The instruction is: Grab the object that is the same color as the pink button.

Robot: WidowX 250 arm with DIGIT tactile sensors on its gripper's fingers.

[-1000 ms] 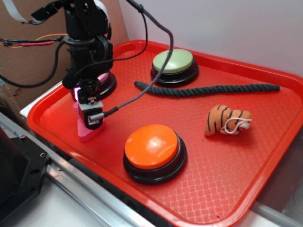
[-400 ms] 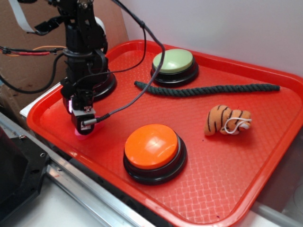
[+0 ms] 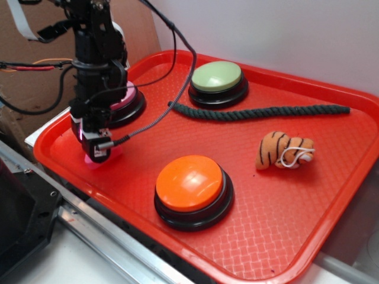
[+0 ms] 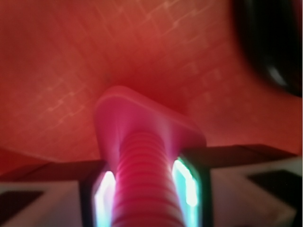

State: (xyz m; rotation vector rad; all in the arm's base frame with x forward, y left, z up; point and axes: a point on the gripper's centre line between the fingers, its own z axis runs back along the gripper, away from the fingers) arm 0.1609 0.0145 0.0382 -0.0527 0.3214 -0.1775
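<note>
Now the gripper (image 3: pixel 97 148) is lower and further toward the tray's near-left corner than a second ago; the pink bolt (image 4: pixel 142 179), then plainly visible beside the fingers, is mostly hidden behind them, only its base peeking out at tray level. Reads as the descent done and the grasp being made

Wrist view: ribbed shaft runs straight up between the two finger pads (image 4: pixel 187 182), pads flanking it on both sides, close to or touching it. Jaws narrowed around the shaft; can't tell if they're fully clamped

Bolt stands upright on the red tray (image 3: pixel 331 195), flat triangular base down, long axis vertical, threaded end pointing up into the gripper. Sits at the tray's left edge, just in front of the pink button (image 3: pixel 125 97)

Not lifted yet; base looks still on the tray
</note>
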